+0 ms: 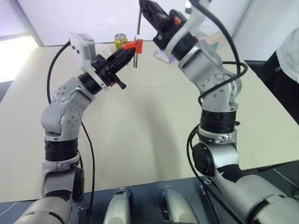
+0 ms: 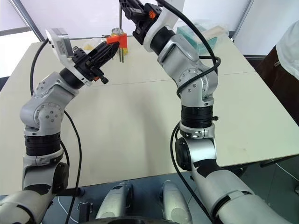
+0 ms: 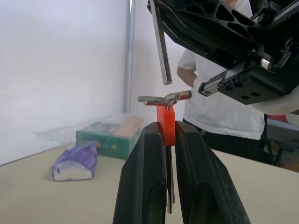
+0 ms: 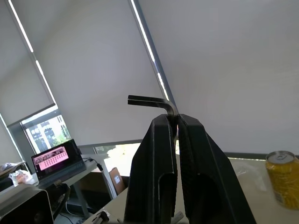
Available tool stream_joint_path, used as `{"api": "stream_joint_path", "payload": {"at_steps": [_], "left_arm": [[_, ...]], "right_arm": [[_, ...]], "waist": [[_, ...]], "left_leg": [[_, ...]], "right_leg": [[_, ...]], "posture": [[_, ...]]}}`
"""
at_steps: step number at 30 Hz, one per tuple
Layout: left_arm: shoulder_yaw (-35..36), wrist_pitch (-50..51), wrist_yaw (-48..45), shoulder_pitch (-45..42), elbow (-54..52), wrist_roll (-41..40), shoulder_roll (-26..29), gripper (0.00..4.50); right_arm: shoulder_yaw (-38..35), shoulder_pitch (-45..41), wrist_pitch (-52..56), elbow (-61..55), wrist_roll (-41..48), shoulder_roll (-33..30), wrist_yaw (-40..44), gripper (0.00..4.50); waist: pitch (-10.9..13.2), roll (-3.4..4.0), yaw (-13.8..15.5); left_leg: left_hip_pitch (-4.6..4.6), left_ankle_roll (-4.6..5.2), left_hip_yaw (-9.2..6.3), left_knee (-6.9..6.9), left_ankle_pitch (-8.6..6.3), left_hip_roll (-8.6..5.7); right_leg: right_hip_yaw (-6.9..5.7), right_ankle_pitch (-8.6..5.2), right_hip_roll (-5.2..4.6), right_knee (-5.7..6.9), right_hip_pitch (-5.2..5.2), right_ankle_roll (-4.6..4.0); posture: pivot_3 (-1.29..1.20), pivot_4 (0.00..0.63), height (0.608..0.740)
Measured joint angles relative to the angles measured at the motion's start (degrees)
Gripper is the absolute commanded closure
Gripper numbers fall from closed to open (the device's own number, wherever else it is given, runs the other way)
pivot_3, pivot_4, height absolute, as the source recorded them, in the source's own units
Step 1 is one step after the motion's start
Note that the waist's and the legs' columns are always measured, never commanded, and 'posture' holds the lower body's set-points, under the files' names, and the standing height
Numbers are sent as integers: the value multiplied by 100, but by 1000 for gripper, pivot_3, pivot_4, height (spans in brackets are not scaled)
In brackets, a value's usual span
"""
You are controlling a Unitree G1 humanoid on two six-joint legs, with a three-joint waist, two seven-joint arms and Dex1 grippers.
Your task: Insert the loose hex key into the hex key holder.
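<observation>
Both grippers are clamped: left gripper (image 1: 125,52) on the holder (image 1: 133,45), right gripper (image 1: 145,11) on the key (image 1: 138,24). Key hangs upright, long axis vertical, tip just above the holder, not yet entered.

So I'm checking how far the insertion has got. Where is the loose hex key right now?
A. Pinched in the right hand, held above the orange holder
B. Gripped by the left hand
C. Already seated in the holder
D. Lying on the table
A: the right hand is shut on the loose hex key, whose tip hangs just above the orange holder clamped in the left hand.
</observation>
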Motion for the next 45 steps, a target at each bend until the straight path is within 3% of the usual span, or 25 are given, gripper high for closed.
{"api": "stream_joint_path", "payload": {"at_steps": [45], "left_arm": [[10, 10, 57, -44, -40, -34, 2, 4500]], "right_arm": [[108, 130, -123, 25, -125, -170, 114, 4475]], "waist": [[0, 0, 0]], "left_leg": [[-1, 0, 0, -5, 0, 0]], "right_leg": [[0, -1, 1, -6, 0, 0]], "posture": [[0, 150, 740]]}}
